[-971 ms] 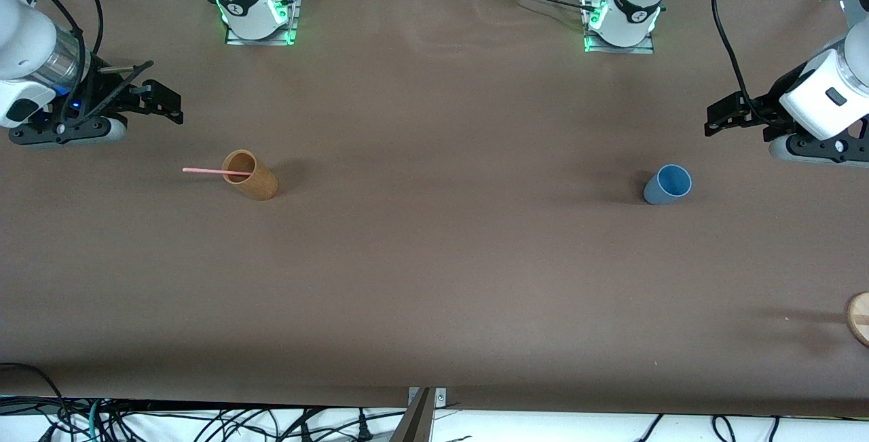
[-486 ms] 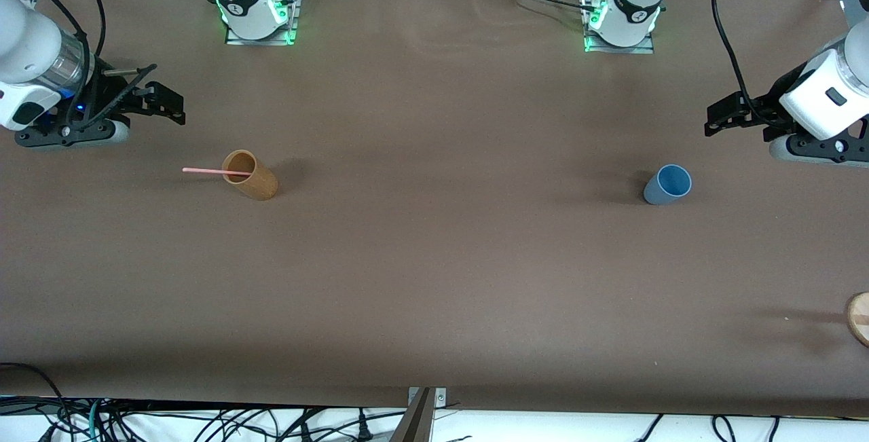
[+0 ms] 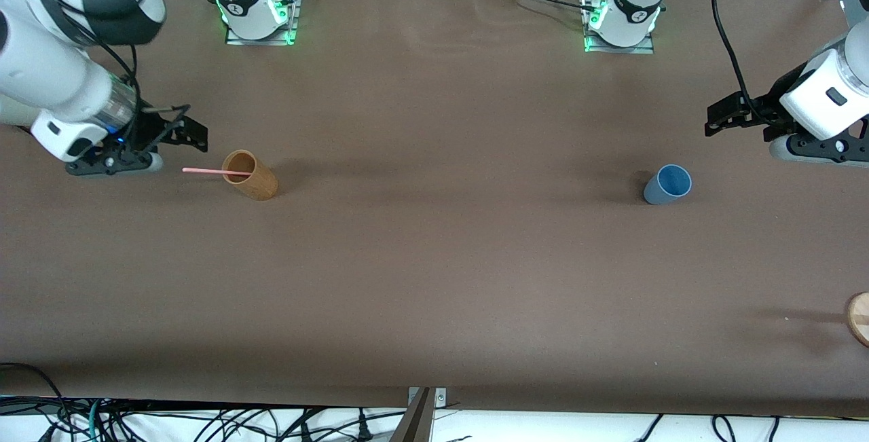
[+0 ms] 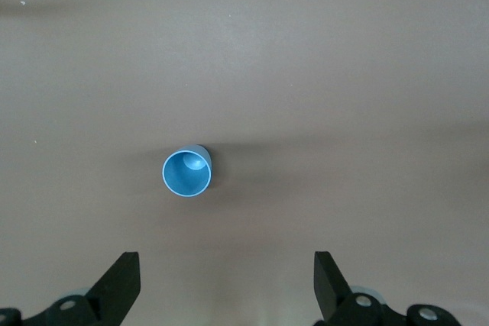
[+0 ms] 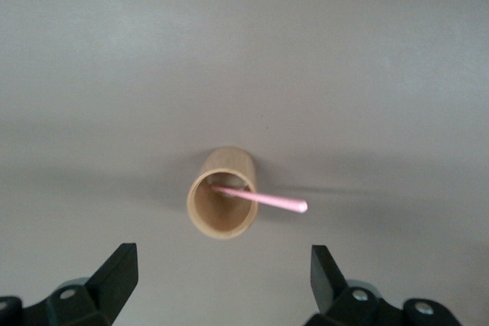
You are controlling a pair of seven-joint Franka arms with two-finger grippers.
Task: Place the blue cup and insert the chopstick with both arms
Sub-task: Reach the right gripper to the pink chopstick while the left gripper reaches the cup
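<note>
The blue cup [image 3: 668,184] stands open side up toward the left arm's end of the table; it also shows in the left wrist view [image 4: 187,173]. The pink chopstick [image 3: 206,171] leans in a tan wooden cup [image 3: 250,174], its free end pointing toward the right arm's end; both show in the right wrist view, the chopstick [image 5: 267,201] and the tan cup [image 5: 221,208]. My right gripper [image 3: 193,134] is open and empty, over the table close to the chopstick's free end, seen also from its wrist [image 5: 221,261]. My left gripper [image 3: 713,120] [image 4: 226,269] is open and empty, waiting near the blue cup.
A round wooden object [image 3: 859,318] lies at the table's edge at the left arm's end, nearer the front camera. The arm bases [image 3: 256,11] stand along the back edge. Brown table surface [image 3: 441,245] spreads between the two cups.
My right arm has swung down and toward the tan cup and chopstick. The left arm, both cups and the chopstick have not moved.
</note>
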